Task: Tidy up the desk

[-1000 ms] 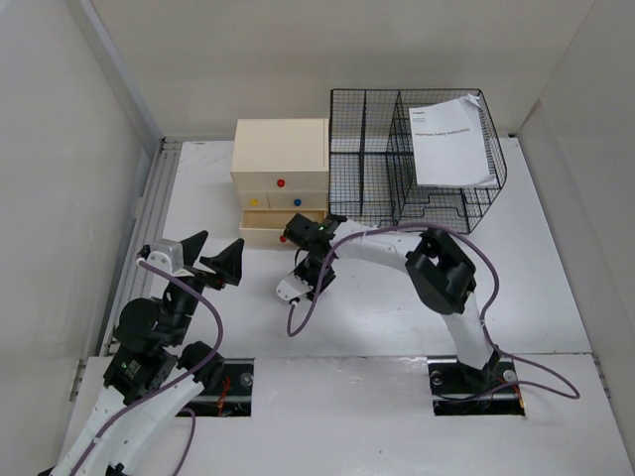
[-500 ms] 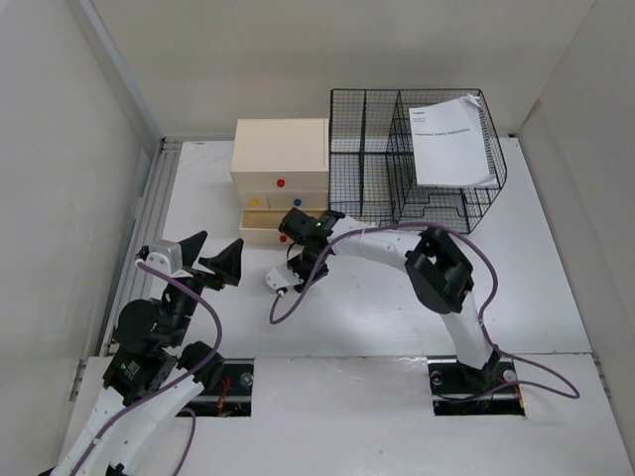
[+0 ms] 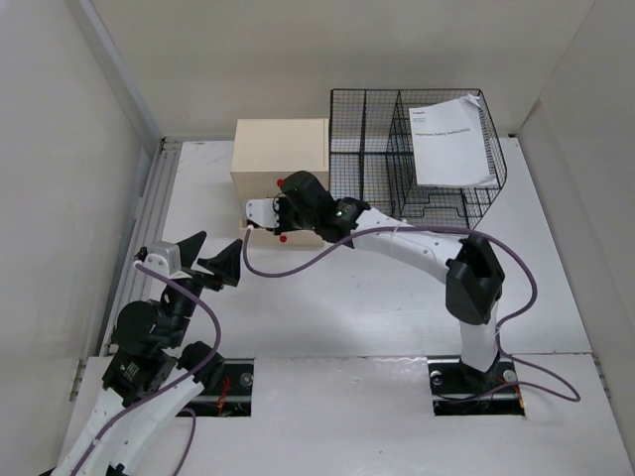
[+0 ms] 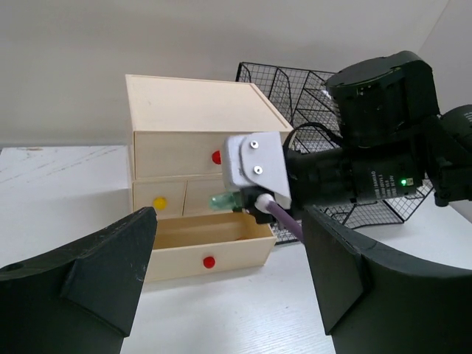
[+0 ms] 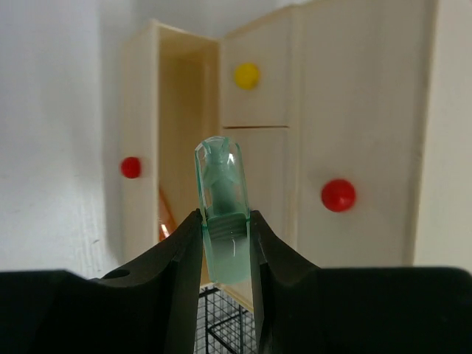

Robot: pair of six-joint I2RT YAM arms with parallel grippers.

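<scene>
My right tool (image 5: 223, 221) clamped on green translucent stick (image 5: 221, 188), above open bottom drawer (image 4: 177, 259). Left tool (image 3: 213, 248) gaping, empty. White surface (image 3: 377, 307) spreads beneath. Risk: off-centre release, stick strikes drawer front, rolls away.

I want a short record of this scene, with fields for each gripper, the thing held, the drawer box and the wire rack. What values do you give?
Left gripper: open, empty, over the desk
Right gripper: shut on a green translucent item
Item position: in front of the drawer box, not yet inside any drawer
Bottom drawer: pulled out, red knob on its front
Wire rack: right of the box, with a paper sheet at its right end
</scene>
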